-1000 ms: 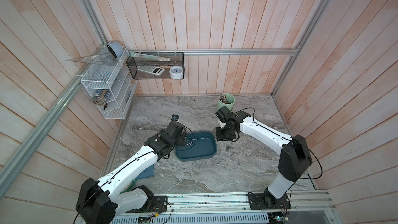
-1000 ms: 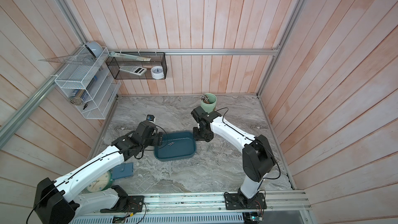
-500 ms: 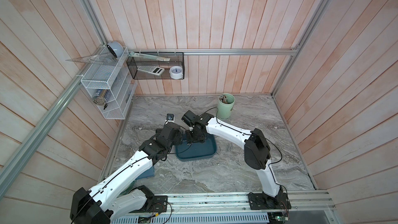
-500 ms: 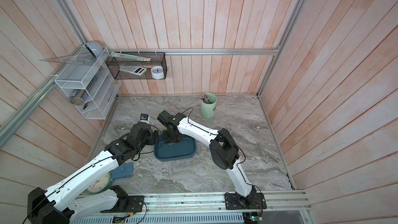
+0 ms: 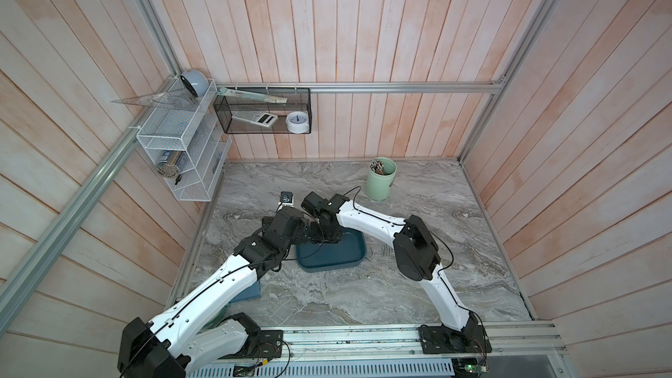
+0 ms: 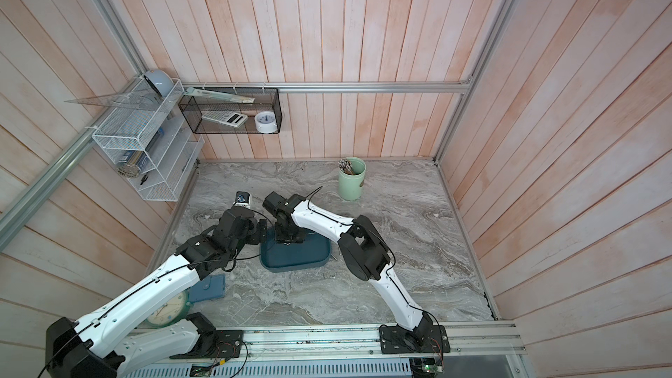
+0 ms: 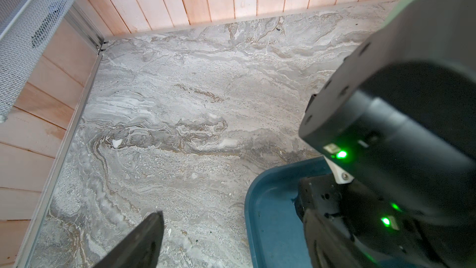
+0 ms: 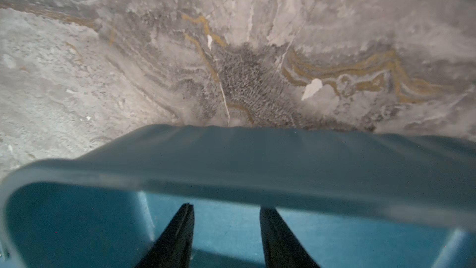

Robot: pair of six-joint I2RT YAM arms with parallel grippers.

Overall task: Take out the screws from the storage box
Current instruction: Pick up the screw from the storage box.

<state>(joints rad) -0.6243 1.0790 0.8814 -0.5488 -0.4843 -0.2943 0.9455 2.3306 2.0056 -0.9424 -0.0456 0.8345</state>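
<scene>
Screws (image 5: 384, 249) are the hardest thing for me to read from here. In a top view they lie as a loose scatter of thin silver bits on the marble surface (image 5: 327, 296), outside the storage box (image 5: 338, 256) and just beside its right wall. They are too small and too bunched for a firm count; I make it roughly half a dozen. In a top view the right arm (image 6: 363, 249) covers most of that patch. Whether any lie inside the box I cannot tell, because both wrists hang over its far left corner and hide that part of the floor.

My right tool (image 8: 228, 208) points down inside the box, close to one wall. Its wrist view is blurred, but I see two fingers parted with bare blue floor between them, so it is released and grasps nothing I can make out. My left tool (image 6: 261, 231) sits beside the box's far left corner. Its wrist view shows both fingers, one over bare surface. The mate is in front of the right arm's dark wrist. It is spread wide, with nothing visibly held.

By count I have two arms, two tools and one storage box. There is one pale green cup (image 5: 380, 180) with one bundle of sticks, and one white wire rack (image 5: 171, 140). One black mesh basket (image 5: 262, 116) holds one calculator (image 5: 254, 118) and one white clock (image 5: 297, 122). One blue pouch (image 6: 207, 287) and one green-rimmed clock (image 6: 167, 312) lie partly hidden under the left arm (image 6: 145, 292).
</scene>
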